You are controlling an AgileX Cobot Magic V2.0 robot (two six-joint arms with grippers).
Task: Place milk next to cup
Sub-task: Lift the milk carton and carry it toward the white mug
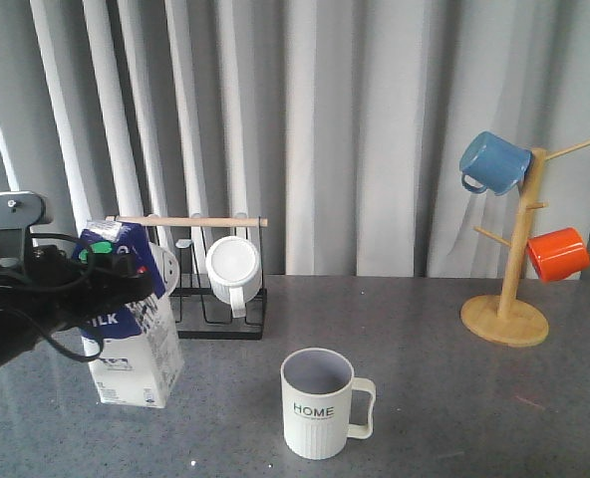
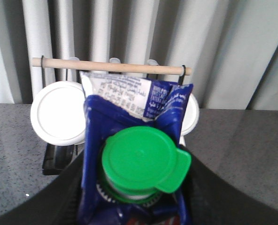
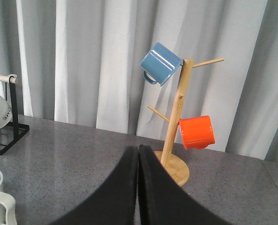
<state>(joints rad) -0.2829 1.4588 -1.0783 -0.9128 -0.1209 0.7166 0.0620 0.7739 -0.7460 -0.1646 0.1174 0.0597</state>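
Front view: left gripper point(image 1: 111, 274) is clamped on the tilted milk point(image 1: 136, 334) at its top, carton base off the table point(image 1: 454, 398), left of the cup point(image 1: 321, 403), well apart. Right gripper point(image 3: 139, 157) fingers are pressed together, empty.

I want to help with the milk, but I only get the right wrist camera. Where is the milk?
Observer: The milk is on the robot's left side, in front of the rack, tilted a bit.
Operator: Is something holding it?
Observer: Yes, the left gripper is closed around its top, near the green cap.
Operator: Is it next to the cup?
Observer: Not yet. The cup sits apart from it, further to the right.
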